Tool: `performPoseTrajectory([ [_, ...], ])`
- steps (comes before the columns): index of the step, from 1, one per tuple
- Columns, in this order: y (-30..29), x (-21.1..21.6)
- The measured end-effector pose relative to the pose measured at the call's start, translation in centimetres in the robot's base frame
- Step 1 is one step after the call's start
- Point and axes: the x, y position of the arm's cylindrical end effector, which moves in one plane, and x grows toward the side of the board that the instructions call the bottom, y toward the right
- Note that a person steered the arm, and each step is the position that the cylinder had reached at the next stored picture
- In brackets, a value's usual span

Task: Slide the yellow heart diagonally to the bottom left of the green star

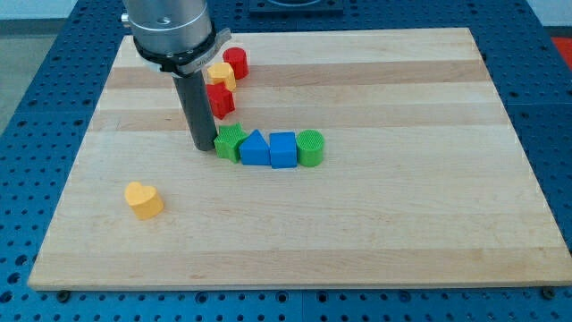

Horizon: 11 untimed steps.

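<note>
The yellow heart [143, 199] lies at the view's lower left on the wooden board [402, 224]. The green star [231, 141] sits near the middle, at the left end of a row of blocks. My tip [204, 148] stands just to the left of the green star, close to touching it. The heart is well below and to the left of the tip and the star.
Right of the star in one row: a blue triangle [255, 148], a blue cube [282, 149], a green cylinder [310, 148]. Above the star: a red block [221, 99], a yellow block [222, 75], a red cylinder [236, 63]. The arm's grey housing [170, 31] hangs at the top left.
</note>
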Motion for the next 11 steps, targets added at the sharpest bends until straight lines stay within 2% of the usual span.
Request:
performPoseTrajectory([
  [1, -0.5, 0.1],
  [2, -0.4, 2.2],
  [3, 3.2, 5.3],
  [5, -3.1, 12.2],
  [7, -10.5, 12.2],
  [9, -8.6, 11.8],
  [11, -9.0, 8.6],
])
